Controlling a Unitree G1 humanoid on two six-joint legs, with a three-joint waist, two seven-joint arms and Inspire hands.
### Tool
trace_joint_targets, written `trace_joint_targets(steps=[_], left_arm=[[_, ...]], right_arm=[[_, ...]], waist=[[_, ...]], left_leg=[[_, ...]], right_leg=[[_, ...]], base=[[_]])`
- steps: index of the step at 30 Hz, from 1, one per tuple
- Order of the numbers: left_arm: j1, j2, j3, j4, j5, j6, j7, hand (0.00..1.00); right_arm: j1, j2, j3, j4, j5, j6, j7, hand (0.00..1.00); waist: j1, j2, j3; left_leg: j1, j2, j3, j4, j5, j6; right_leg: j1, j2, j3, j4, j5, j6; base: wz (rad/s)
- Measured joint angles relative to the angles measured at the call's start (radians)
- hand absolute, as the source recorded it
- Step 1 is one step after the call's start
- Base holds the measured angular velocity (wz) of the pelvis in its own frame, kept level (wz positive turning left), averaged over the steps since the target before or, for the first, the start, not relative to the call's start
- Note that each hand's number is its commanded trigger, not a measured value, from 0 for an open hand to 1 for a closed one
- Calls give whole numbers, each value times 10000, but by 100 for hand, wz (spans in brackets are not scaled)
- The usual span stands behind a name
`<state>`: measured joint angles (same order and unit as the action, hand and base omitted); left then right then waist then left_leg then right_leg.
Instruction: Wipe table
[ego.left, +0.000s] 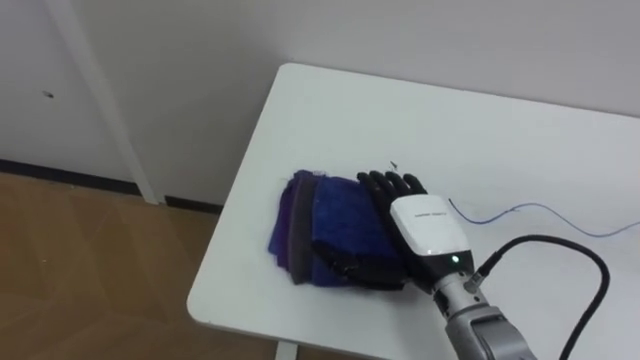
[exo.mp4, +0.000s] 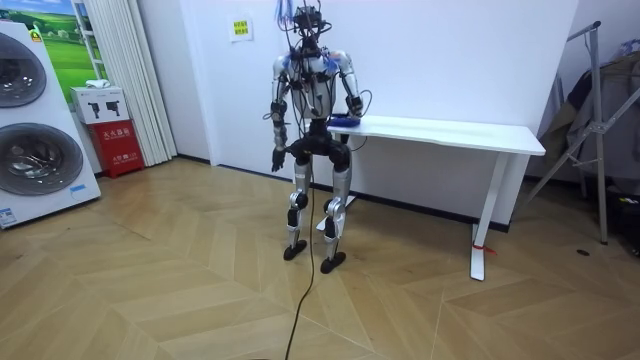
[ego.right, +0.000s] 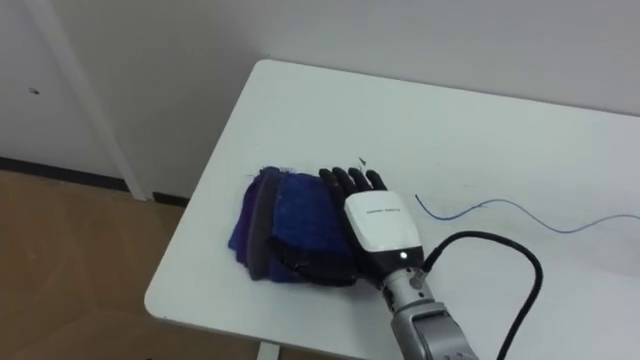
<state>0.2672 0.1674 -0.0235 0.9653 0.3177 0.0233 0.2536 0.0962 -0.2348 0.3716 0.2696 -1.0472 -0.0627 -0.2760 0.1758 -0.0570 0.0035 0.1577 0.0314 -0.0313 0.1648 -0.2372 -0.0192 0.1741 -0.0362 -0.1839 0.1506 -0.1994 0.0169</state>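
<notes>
A folded purple and blue cloth (ego.left: 320, 215) lies near the front left corner of the white table (ego.left: 400, 120). My right hand (ego.left: 425, 225) rests flat on the cloth's right half, open, its fingers straight and pointing away from me and its thumb spread toward the cloth's near edge. The same cloth (ego.right: 290, 215) and right hand (ego.right: 375, 222) show in the right eye view. In the room view I stand at the table's left end, facing the wall, with my left hand (exo.mp4: 277, 160) hanging by my side.
A thin blue thread (ego.left: 530, 210) lies on the table to the right of the hand. The table's left edge (ego.left: 235, 200) drops to wooden floor. Washing machines (exo.mp4: 35, 130) stand at the room view's left and a metal rack (exo.mp4: 600, 120) at its right.
</notes>
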Motion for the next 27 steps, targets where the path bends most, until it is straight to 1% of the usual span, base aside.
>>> trace_joint_targets(steps=[2,3,5,7,8,9,10,12,14,15,16,18,21,23,26,27], left_arm=[[6,-1,22,3,2,2,-28,0],[6,-1,27,3,2,2,-33,0],[3,-26,110,12,2,2,-37,0],[11,-33,200,12,1,6,-37,0],[31,-31,217,12,1,17,-36,0],[39,-31,218,12,1,27,-36,0],[40,-32,216,12,5,74,-36,0],[38,-32,214,11,6,177,-36,0],[31,-32,206,9,30,229,-36,0],[41,-32,207,-4,31,247,-36,0],[46,-32,208,-31,31,288,-36,0],[47,-31,206,-32,54,363,-37,0],[33,-26,207,-45,271,377,-37,0],[34,-24,207,-45,377,377,-37,0],[28,-25,205,-45,475,376,-37,0],[28,-24,206,-45,475,376,-37,0]], right_arm=[[-1,20,-1,309,48,1,184,0],[-1,20,-4,340,59,-1,187,8],[-4,20,-24,385,286,-3,183,9],[-3,19,-30,395,296,4,163,16],[-4,19,-42,398,299,12,67,16],[-12,19,-49,401,299,16,8,11],[-73,19,-65,460,293,41,-121,0],[-234,18,-109,465,255,114,-216,0],[-315,15,-105,657,109,126,-269,9],[-309,15,-101,663,55,127,-270,26],[-261,15,-98,696,-77,126,-273,55],[-224,15,-31,812,-266,115,-363,62],[-281,15,-30,794,-430,132,-618,66],[-347,15,-53,764,-464,138,-841,65],[-353,22,-31,647,-392,46,-981,68],[-346,33,-30,630,-336,-23,-1029,71]], waist=[[95,-7,25],[121,-5,28],[174,-15,34],[178,-39,48],[178,-41,48],[178,-42,47],[164,-41,47],[135,-39,46],[120,-42,44],[106,-42,44],[65,-48,41],[-48,-61,31],[-77,-99,-3],[-83,-165,-60],[-85,-207,-89],[-87,-206,-88]], left_leg=[[-12,0,-1,8,0,0],[-13,0,-1,11,0,0],[-9,0,-1,15,0,0],[-20,0,-1,15,0,0],[-18,-2,-1,14,0,0],[-16,-3,-1,14,0,0],[-17,-5,-1,13,0,0],[-26,-5,-7,15,-1,0],[-64,-5,-42,14,-1,0],[-74,-5,-47,16,-1,0],[-96,-8,-76,13,-1,0],[-127,-18,-133,20,0,0],[-133,-22,-133,39,0,0],[-128,-30,-133,51,1,1],[-97,-43,-134,53,5,8],[-88,-48,-134,53,7,12]], right_leg=[[-4,-1,0,1,0,0],[-4,-1,0,0,0,0],[3,-1,1,1,0,0],[0,-1,8,1,0,0],[4,-1,14,0,0,0],[7,-1,15,0,0,0],[8,-4,9,0,0,0],[8,-4,-1,-2,0,0],[-2,-5,-53,-4,0,1],[-7,-5,-61,-6,0,1],[-12,-5,-88,-14,-1,1],[-12,-8,-128,-17,-2,4],[-10,-11,-129,-23,-3,4],[0,-18,-129,-23,-2,4],[30,-31,-129,-15,-2,4],[39,-36,-130,-15,-2,5]], base=[[0],[0],[0],[0],[0],[0],[0],[2],[6],[6],[8],[7],[0],[0],[0],[0]])
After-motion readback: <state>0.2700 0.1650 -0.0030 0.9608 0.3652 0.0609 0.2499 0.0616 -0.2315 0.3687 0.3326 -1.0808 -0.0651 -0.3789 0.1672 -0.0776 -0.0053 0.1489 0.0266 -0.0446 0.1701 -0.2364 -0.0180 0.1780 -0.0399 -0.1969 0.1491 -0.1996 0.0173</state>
